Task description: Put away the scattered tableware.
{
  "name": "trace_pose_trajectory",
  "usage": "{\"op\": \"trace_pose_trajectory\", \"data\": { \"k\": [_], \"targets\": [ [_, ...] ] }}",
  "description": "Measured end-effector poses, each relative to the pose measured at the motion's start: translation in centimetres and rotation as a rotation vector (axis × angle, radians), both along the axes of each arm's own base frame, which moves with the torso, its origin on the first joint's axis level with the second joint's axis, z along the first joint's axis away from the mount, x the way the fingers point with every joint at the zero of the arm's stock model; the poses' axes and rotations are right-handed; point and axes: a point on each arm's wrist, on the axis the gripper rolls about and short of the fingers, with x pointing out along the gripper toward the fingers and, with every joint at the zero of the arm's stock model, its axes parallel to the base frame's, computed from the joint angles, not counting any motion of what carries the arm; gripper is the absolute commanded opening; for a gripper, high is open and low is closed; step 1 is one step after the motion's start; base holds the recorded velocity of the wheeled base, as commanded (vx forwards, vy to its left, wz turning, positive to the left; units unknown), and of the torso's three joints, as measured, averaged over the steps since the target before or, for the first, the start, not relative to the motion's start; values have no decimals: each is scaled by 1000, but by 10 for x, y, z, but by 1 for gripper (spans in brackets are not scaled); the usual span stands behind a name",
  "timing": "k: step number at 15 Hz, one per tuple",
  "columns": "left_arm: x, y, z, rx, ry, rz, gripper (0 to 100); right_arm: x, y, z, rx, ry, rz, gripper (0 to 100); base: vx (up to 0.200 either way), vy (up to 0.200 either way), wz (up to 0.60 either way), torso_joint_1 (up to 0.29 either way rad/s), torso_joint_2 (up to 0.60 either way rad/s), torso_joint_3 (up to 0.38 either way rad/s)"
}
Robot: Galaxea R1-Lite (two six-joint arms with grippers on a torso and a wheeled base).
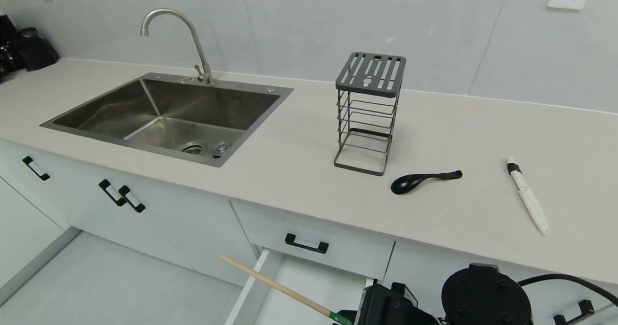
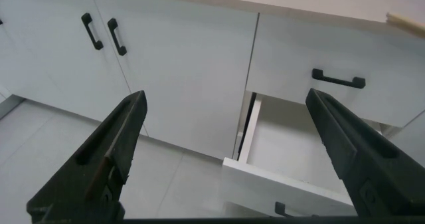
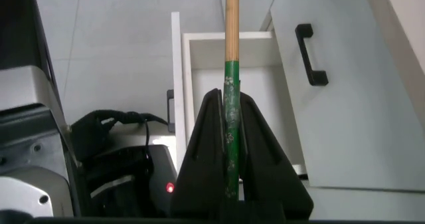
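A: So, any print to read?
B: Tiny mark on sink (image 1: pixel 235 98) back wall, too small to make out.
A: Chopstick (image 3: pixel 232 24)?
B: R gripper (image 3: pixel 230 114) pinches it at the green end, over open drawer (image 3: pixel 206 78) below counter (image 1: pixel 289 180). Far tip cut off in R wrist view; head view gives whole bare shaft, green end partly hidden by gripper.
A: L gripper (image 2: pixel 224 98)?
B: Spread wide, facing cabinet fronts nr drawer; chopstick tip just pokes in at frame corner, rest cut off.
A: Other tableware?
B: Head view: black spoon (image 1: pixel 420 180) on counter just beside rack (image 1: pixel 368 91), handle twd knife (image 1: pixel 527 197); knife lies well apart to rt.
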Motion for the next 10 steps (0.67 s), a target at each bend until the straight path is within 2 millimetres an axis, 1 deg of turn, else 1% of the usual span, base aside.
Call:
{"op": "trace_pose_trajectory", "data": {
  "k": [3,8,10],
  "targets": [
    [0,0,0,0,-1,0,100,3,6,5,23,-13,-1,0,0,0,0,-199,390,183],
    [0,0,0,0,1,0,100,9,17,13,52,-31,-1,0,0,0,0,-254,491,236],
    [0,0,0,0,1,0,100,11,20,10,18,-16,-6,0,0,0,0,-254,486,224]
  ]
}}
